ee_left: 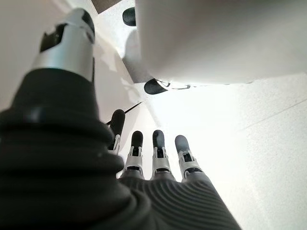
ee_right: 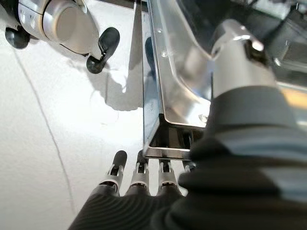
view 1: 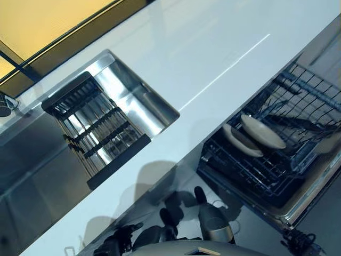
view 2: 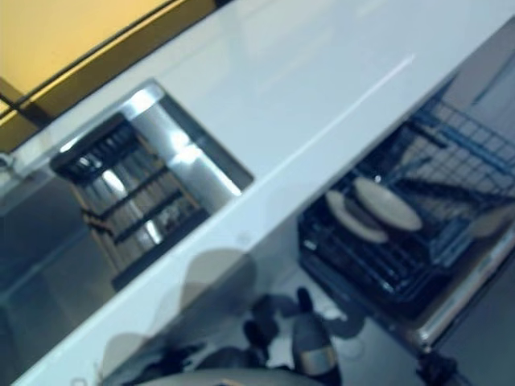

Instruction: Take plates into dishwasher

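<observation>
Both hands hang empty with fingers straight, left hand (ee_left: pixel 158 158) over floor, right hand (ee_right: pixel 144 177) beside the open dishwasher door (ee_right: pixel 177 72), nearer the two plates (view 1: pixel 256 136) standing tilted in the dishwasher rack (view 1: pixel 277 160) below the worktop (view 1: pixel 213 58).

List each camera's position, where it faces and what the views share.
Left and right eye views: head, looking down at countertop, sink, drying rack, dishwasher rack holding two plates.
Left wrist view: along open left hand, floor beyond.
Right wrist view: along open right hand by dishwasher door.
Eye views share everything.
</observation>
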Robot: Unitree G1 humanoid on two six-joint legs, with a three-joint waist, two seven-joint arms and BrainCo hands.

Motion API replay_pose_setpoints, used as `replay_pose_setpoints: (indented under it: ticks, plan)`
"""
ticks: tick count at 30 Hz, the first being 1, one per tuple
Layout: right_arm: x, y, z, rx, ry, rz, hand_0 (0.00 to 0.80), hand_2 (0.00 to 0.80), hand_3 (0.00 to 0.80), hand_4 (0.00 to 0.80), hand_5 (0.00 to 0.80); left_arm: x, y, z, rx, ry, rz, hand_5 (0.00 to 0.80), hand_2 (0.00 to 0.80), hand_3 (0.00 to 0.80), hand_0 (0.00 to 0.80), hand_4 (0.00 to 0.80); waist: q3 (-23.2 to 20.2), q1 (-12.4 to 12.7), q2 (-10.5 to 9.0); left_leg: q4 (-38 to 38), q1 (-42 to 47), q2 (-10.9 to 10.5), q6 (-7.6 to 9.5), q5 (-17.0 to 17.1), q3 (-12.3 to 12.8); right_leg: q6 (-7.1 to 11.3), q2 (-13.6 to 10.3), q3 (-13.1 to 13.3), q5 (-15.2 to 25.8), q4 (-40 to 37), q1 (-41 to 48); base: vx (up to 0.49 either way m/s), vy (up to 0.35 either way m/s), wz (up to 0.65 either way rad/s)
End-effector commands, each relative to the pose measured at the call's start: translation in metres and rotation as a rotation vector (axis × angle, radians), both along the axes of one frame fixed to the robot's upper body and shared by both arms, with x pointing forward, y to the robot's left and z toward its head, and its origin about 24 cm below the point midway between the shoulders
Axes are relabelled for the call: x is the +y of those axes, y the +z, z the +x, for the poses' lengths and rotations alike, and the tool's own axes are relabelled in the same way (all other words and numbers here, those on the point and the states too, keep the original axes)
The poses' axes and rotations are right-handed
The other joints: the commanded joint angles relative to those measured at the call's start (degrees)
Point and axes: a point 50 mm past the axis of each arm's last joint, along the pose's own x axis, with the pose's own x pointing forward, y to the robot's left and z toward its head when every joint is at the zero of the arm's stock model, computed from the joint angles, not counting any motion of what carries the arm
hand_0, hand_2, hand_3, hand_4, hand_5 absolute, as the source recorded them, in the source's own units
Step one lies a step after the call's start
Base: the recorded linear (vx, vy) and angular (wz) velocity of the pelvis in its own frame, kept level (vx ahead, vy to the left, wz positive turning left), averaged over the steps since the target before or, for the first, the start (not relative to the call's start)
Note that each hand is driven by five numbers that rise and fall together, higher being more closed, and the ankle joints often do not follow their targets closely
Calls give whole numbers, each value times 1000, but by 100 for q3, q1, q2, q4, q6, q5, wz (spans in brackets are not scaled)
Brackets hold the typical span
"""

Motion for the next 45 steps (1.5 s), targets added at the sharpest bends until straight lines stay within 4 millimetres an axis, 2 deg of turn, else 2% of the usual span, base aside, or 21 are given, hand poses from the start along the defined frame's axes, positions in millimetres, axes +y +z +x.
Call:
replay_pose_setpoints:
  ticks: [1,6,11,17,23,28,34,41,45]
  plan:
    - [32,23,98,-429,360,62,0,0,0,0,0,28,35,89,-352,67,76,0,0,0,0,0,-143,55,-94,624,206,33,-155,-575,-768,431,-430,-6,-401,448,243,33,49,-18]
    - [60,36,132,-607,557,143,0,0,0,0,0,20,29,81,-323,61,59,0,0,0,0,0,-273,182,-88,554,275,-15,-148,-576,-811,430,-520,-145,-461,429,317,4,31,-12]
    - [70,72,181,-798,634,164,0,0,0,0,0,9,27,80,-327,30,39,0,0,0,0,0,-316,349,36,658,241,-85,-159,-590,-896,370,-558,-248,-550,487,394,-23,40,-9]
    - [72,102,210,-853,740,87,0,0,0,0,0,2,20,63,-276,-14,3,0,0,0,0,0,-533,537,174,708,362,-251,-162,-613,-1092,350,-627,-324,-600,450,690,91,52,-5]
    - [73,121,220,-865,842,58,0,0,0,0,0,1,14,45,-222,-38,0,0,0,0,0,0,-675,654,154,759,559,-316,-156,-642,-1182,351,-678,-429,-658,474,1006,146,-2,-13]
    - [73,135,230,-881,854,32,0,0,0,0,0,4,11,34,-182,-36,0,0,0,0,0,0,-721,766,150,853,647,-334,-153,-663,-1239,347,-734,-532,-718,548,1192,130,-13,-26]
    - [80,133,231,-878,871,36,0,0,0,0,0,11,8,15,-141,-33,10,0,0,0,0,0,-791,894,120,824,720,-311,-142,-644,-1269,372,-784,-663,-714,478,1374,92,-24,53]
    - [92,134,236,-903,874,61,0,0,0,0,0,17,9,14,-141,-38,26,0,0,0,0,0,-810,1016,-25,734,744,-238,-134,-615,-1308,406,-809,-801,-692,398,1464,27,-40,41]
    - [94,132,234,-911,867,86,0,0,0,0,0,22,10,17,-143,-33,45,0,0,0,0,0,-855,1085,-177,618,806,-122,-137,-592,-1307,436,-812,-899,-655,273,1554,47,-70,12]
